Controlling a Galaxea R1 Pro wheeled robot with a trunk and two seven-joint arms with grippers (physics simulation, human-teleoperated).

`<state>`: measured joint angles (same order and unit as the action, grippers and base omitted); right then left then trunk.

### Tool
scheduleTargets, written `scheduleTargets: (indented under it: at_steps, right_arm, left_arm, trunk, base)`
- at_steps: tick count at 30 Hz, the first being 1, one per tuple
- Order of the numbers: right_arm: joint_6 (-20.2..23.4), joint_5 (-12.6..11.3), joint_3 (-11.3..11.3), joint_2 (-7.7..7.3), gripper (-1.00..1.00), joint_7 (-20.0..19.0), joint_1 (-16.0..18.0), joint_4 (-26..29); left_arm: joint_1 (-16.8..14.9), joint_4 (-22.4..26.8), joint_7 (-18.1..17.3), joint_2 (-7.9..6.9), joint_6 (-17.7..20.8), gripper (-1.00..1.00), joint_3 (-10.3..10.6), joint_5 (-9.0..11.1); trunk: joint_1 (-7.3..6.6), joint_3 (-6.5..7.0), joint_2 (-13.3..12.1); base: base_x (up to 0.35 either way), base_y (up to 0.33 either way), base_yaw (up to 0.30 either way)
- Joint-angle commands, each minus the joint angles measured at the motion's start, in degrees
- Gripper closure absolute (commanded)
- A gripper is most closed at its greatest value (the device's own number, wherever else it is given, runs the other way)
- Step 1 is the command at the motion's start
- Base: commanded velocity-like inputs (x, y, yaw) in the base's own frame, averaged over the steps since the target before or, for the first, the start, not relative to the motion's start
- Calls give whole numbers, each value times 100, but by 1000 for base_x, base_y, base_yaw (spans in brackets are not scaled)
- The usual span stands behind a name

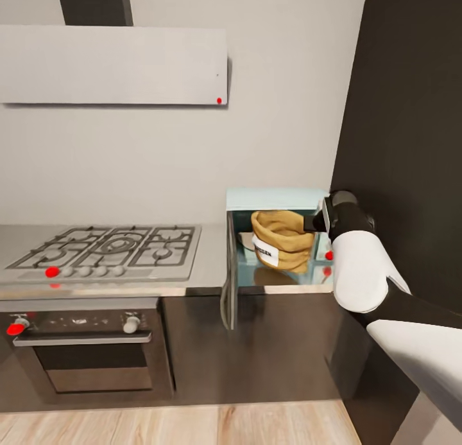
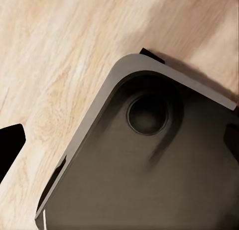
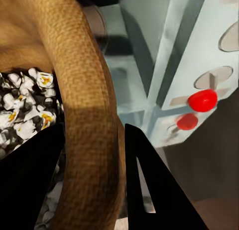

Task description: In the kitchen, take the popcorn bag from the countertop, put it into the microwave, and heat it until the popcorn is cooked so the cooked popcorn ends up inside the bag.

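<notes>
The microwave (image 1: 276,200) is sitting on the countertop (image 1: 208,265), to the right of the hob (image 1: 106,249), with its door (image 1: 230,278) swinging open on the left side. The bag (image 1: 282,239) is hanging from the right gripper inside the microwave, the popcorn (image 3: 22,108) lying in it. The right gripper (image 3: 94,175) is reaching in from the right, its fingers (image 3: 154,190) straddling the bag's rim. An oven (image 1: 90,349) is sitting below the hob, a hood (image 1: 112,65) hanging above it.
</notes>
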<state>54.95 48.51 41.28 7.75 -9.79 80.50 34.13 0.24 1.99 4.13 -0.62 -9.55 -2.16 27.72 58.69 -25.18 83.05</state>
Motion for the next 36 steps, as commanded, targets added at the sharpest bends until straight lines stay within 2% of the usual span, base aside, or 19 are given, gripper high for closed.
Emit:
scheduleTargets:
  at_steps: [1,12,22,36]
  right_arm:
    - [7,-6,36,7,100,-49,10,14]
    - [24,-23,33,8,100,-99,10,6]
    - [16,-8,38,7,100,-72,-53,6]
    - [19,-16,38,7,100,-102,-66,6]
  left_arm:
    - [3,11,17,1,-1,-100,-19,-21]
    - [3,12,17,-2,-5,-100,-21,-26]
    - [3,21,17,-1,-6,-100,-21,-21]
    - [3,21,17,-5,-12,-100,-29,-27]
  trunk:
    - [3,-5,3]
    - [3,-5,3]
    - [3,-5,3]
    - [3,-5,3]
  base:
    - [322,0,0]
    - [317,0,0]
    - [150,0,0]
    - [13,0,0]
